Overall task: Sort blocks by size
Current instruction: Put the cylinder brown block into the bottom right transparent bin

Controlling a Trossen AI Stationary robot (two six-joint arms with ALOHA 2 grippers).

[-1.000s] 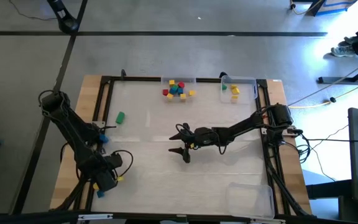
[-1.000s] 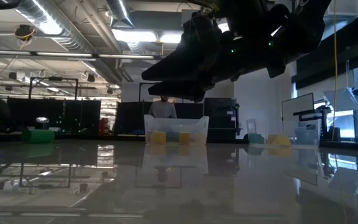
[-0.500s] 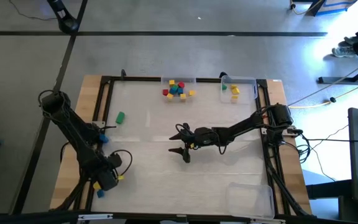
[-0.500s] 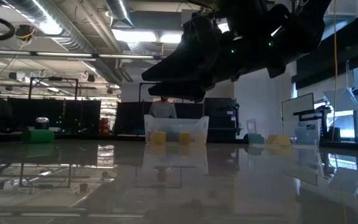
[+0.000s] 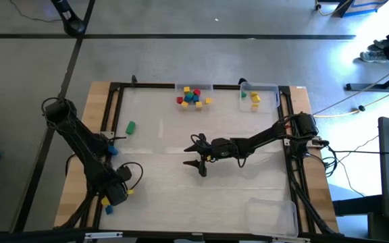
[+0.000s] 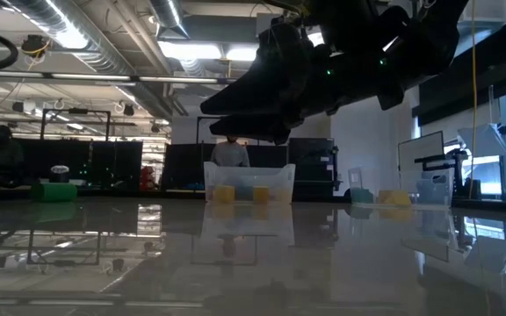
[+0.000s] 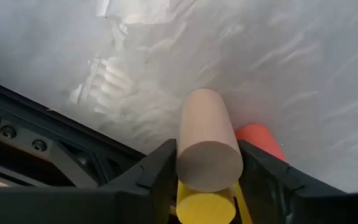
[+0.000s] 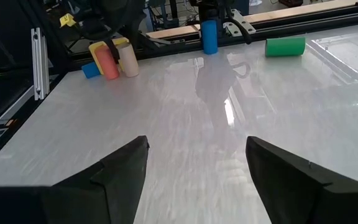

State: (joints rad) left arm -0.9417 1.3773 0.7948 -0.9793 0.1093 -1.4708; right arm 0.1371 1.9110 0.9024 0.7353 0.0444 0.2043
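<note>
I see two clear trays along the far edge of the table. The middle tray holds a heap of small blocks, red, yellow, blue and green. The tray to its right holds just a few, yellow and green. A third clear tray sits at the near right corner; I can't make out anything in it.

Left gripper is down at the near left corner, well apart from the middle tray. Its fingers flank a tan cylinder; whether they actually press it I can't tell. A yellow piece lies next to that cylinder, a red one just beside.

Right gripper hovers mid-table, in front of the middle tray, fingers spread, holding nothing.

Left of the middle tray, a green cylinder lies on its side. A blue cylinder stands upright near it.
</note>
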